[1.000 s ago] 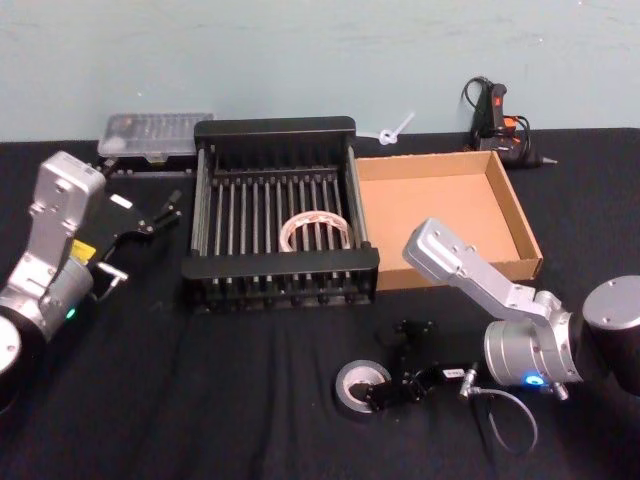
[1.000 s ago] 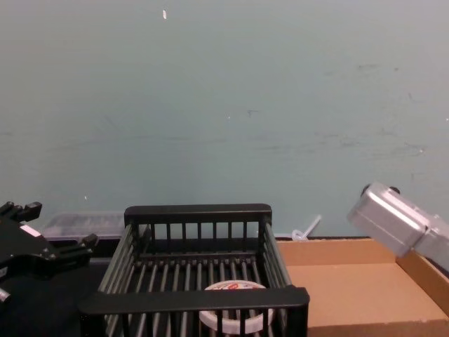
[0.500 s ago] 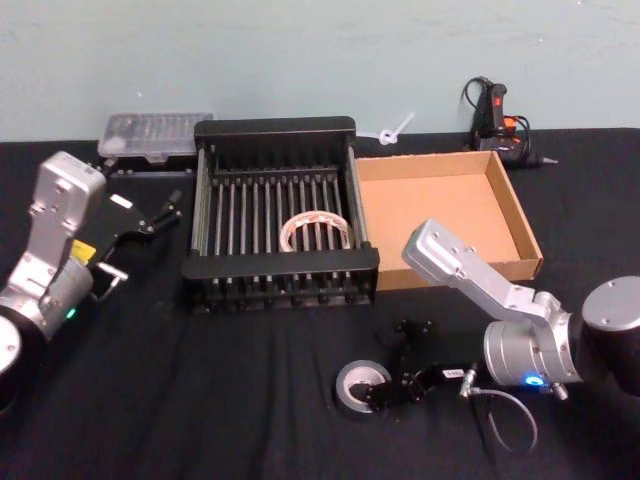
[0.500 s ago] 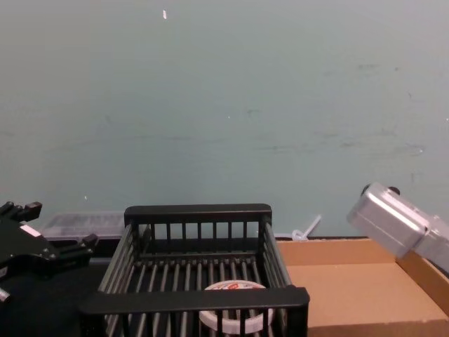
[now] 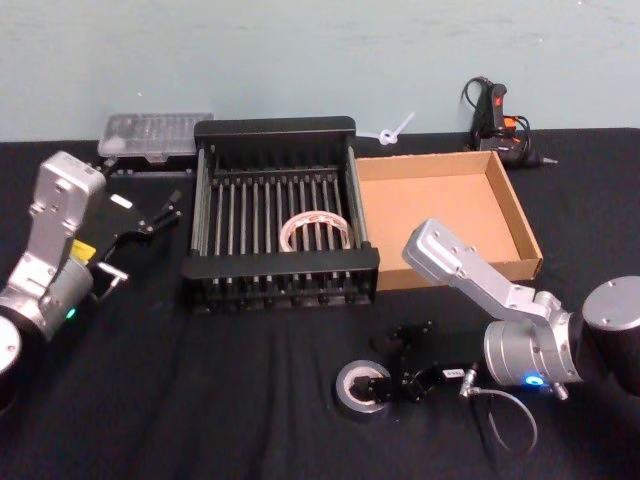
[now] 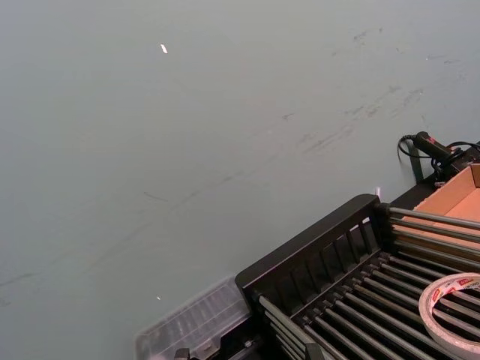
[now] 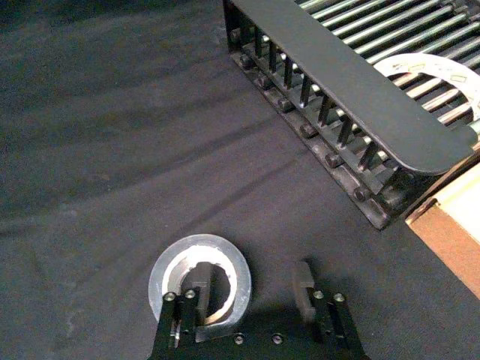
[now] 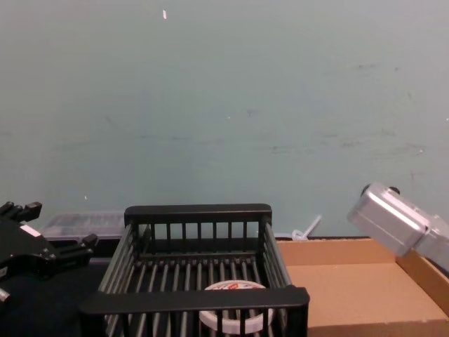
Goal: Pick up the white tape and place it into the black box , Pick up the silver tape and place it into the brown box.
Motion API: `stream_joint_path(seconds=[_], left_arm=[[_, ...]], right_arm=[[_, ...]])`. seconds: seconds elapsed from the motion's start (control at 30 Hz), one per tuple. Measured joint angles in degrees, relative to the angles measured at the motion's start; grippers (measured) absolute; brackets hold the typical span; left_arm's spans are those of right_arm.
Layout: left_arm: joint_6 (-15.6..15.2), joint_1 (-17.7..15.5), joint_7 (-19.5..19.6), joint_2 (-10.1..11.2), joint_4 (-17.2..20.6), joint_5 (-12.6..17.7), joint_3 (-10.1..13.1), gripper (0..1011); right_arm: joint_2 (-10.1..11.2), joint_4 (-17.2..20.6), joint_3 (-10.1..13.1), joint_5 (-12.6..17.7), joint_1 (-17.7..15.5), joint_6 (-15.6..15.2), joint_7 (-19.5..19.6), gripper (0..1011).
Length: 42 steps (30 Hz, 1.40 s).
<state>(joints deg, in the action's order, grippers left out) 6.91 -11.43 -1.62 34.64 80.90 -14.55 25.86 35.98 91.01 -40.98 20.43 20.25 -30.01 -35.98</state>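
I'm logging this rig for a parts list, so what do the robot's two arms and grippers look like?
Both arms are silver-grey metal with boxy links and rounded joints, each arm showing one small light, green on the left and blue on the right. The left gripper and right gripper are black, with slim black fingers and visible screws. The left arm carries a yellow label; a thin grey cable loops beside the right wrist.

Thin off-white tape ring [image 6: 455, 313] cut off by the left wrist view's edge; in chest view the black slatted crate's near rim [image 8: 194, 300] hides part of it. Shallow brown cardboard tray [image 7: 450, 240] clipped at the right wrist frame corner. Right pincer [image 7: 250, 286] base cut off; one finger [image 7: 197, 283] covers part of the thick grey-silver tape roll's core [image 7: 199, 279].
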Motion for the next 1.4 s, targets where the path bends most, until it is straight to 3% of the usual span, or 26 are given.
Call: stream_joint_path(seconds=[0.6,1.13,1.4], left_arm=[[0.0,0.0,0.0,0.0,0.0,0.0,0.0,1002],[0.0,0.0,0.0,0.0,0.0,0.0,0.0,1001],[0.0,0.0,0.0,0.0,0.0,0.0,0.0,1001]], right_arm=[[0.0,0.0,0.0,0.1,0.0,-0.1,0.0,183],[0.1,0.2,0.1,0.1,-0.1,0.1,0.0,174],[0.8,0.9,1.6,1.0,-0.4,0.2,0.7,174]])
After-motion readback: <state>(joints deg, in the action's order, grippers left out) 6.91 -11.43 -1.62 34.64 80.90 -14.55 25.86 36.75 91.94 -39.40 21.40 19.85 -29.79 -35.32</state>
